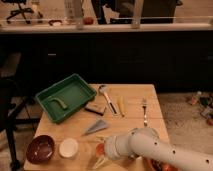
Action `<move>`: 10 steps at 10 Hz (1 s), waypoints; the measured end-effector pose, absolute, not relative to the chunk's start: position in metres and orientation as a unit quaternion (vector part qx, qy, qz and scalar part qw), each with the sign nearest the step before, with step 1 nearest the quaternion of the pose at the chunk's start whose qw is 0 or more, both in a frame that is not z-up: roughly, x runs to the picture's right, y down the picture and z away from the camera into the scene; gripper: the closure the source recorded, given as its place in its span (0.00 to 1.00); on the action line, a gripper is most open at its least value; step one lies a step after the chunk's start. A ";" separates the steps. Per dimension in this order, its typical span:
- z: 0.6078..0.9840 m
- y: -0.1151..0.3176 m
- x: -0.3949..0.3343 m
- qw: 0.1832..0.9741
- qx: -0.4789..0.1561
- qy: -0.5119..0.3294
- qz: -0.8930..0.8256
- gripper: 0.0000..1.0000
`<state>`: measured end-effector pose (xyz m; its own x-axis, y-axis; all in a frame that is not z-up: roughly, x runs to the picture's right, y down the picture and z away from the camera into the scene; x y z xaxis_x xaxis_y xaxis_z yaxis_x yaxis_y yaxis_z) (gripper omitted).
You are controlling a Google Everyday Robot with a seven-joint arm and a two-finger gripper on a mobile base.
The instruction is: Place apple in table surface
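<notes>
The apple is a small orange-red fruit near the front edge of the table surface, just right of the white bowl. My gripper is at the end of the white arm, which reaches in from the lower right. The gripper is right at the apple and partly covers it. I cannot tell whether the apple rests on the wood or hangs just above it.
A green tray holding a green item stands at the back left. A dark brown bowl is at the front left. A spoon, a yellow utensil, a fork, a dark block and a grey wedge lie mid-table. An orange-brown bowl sits under the arm.
</notes>
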<state>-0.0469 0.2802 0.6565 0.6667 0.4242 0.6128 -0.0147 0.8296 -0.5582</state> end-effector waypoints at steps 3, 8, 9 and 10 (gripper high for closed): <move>0.667 0.280 -0.046 0.863 -0.269 -0.405 0.140 0.20; 0.671 0.282 -0.039 0.858 -0.271 -0.409 0.150 0.20; 0.671 0.282 -0.039 0.858 -0.271 -0.409 0.150 0.20; 0.671 0.282 -0.038 0.858 -0.271 -0.409 0.150 0.20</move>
<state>-0.0383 0.2816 0.6708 0.6210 0.4789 0.6205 -0.0354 0.8080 -0.5882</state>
